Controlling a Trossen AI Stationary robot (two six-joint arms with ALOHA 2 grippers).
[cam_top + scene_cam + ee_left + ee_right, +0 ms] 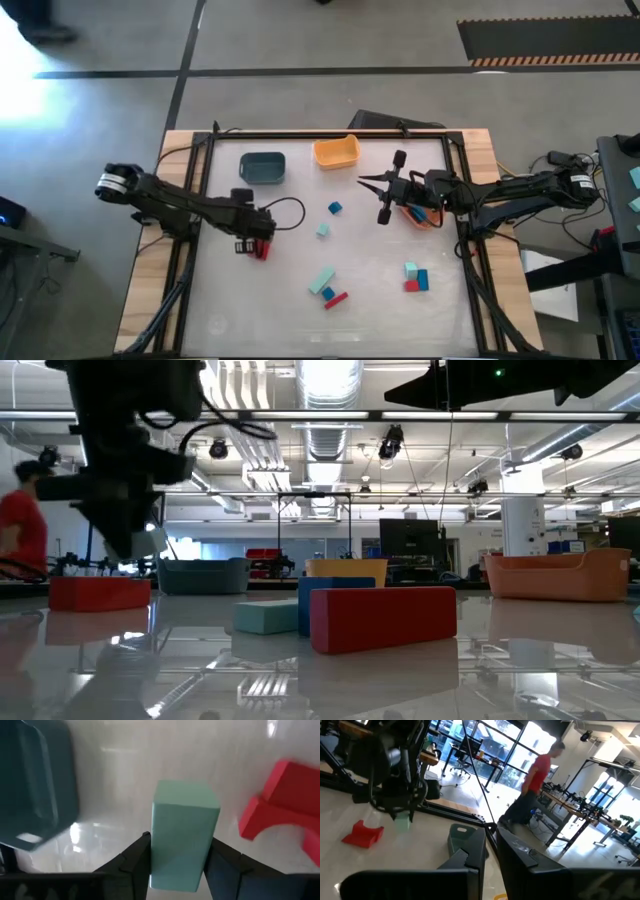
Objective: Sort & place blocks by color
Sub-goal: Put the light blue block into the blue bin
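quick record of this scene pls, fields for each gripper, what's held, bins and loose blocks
left gripper: shut on the mint block, on the table's left side
right gripper: nearly shut, empty, raised beside the orange bin
red arch block: lying on the table next to the left gripper
bins: dark teal bin and yellow-orange bin at the far edge; orange bin at the right
loose blocks: blue cube, small mint cube, mint, blue and red group, mint, red and blue group
background: person in a red shirt
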